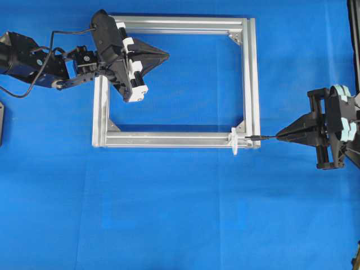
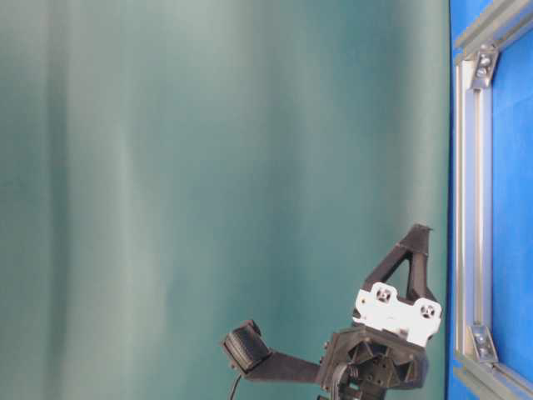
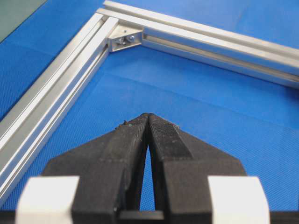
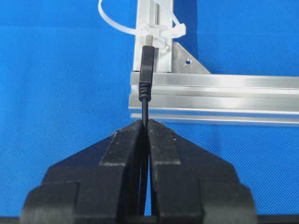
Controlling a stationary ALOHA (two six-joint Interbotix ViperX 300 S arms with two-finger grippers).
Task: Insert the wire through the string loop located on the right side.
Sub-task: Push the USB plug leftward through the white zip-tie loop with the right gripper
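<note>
While the right gripper (image 4: 145, 122) pinches the wire (image 4: 145, 70) at the frame's (image 1: 169, 139) bottom-right corner, its plug reaches the loop (image 4: 161, 31); next, push straight through. Left gripper (image 3: 148, 116) hangs closed, empty.

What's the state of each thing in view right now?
left gripper: shut, empty, inside the frame.
right gripper: shut on the wire.
wire: held, plug tip at the string loop, not through.
string loop: on the frame bar.
frame: flat on the table.
</note>
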